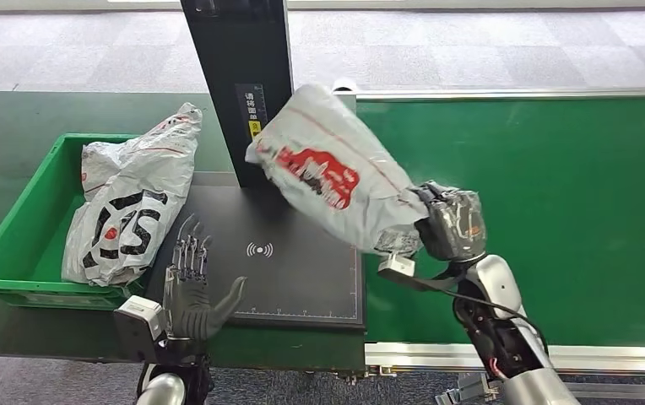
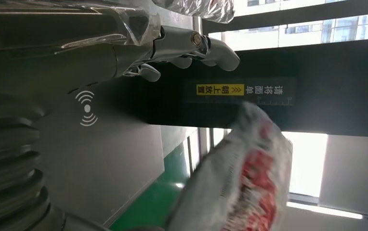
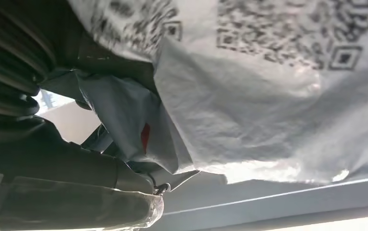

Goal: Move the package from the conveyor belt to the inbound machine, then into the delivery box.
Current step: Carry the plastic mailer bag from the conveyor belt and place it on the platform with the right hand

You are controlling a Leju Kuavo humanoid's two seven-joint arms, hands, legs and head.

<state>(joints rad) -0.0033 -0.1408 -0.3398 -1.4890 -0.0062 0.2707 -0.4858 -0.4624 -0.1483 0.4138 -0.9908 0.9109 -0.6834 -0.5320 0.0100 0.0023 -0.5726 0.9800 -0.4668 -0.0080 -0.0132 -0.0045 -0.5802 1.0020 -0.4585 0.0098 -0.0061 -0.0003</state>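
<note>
While the conveyor belt (image 1: 555, 211) fills the frame's right, the inbound machine (image 1: 294, 253) sits centre with its black column (image 1: 239, 76) upper centre. The package (image 1: 327, 173) is held aloft above the scan plate, long axis slanting toward upper left, gripped by the right hand (image 1: 446, 221). The left hand (image 1: 191, 291), fingers spread and empty, rests lower left beside the delivery box (image 1: 24, 228), where another bag (image 1: 133, 194) lies.

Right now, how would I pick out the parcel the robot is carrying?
Find the black flat plate with the dark upright post, between the green bin and the green belt. The carried bag hangs above that plate, gripped by the right hand. It has a red print, unlike the black-lettered bag in the bin.
</note>
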